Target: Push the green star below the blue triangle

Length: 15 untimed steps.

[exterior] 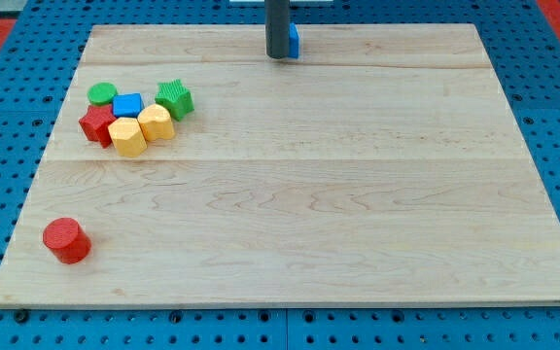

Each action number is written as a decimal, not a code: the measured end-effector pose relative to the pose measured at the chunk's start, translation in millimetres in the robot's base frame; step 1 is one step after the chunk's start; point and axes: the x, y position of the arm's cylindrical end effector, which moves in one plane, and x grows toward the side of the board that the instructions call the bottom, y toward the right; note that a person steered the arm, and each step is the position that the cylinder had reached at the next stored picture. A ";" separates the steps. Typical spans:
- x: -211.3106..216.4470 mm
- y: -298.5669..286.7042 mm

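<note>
The green star (175,98) lies at the view's upper left, at the right end of a cluster of blocks. The blue triangle (293,42) is near the view's top centre, mostly hidden behind my rod. My tip (279,56) rests on the board just left of the blue triangle, touching or nearly touching it. The tip is far to the right of the green star.
The cluster holds a green cylinder (102,93), a blue cube (127,105), a red star (96,124), a yellow hexagon and a yellow heart (127,137) (157,122). A red cylinder (66,240) stands alone at the lower left. The wooden board (309,194) ends on a blue pegboard.
</note>
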 end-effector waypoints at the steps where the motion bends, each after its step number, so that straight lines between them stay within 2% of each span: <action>1: 0.0 1.4; 3: 52.4 3.9; 4: 54.9 4.9; 6: 92.9 -3.9; 8: 103.1 -41.2; 9: 135.4 -38.8; 13: 162.3 -46.2; 14: 165.1 -64.6; 15: 146.1 -96.1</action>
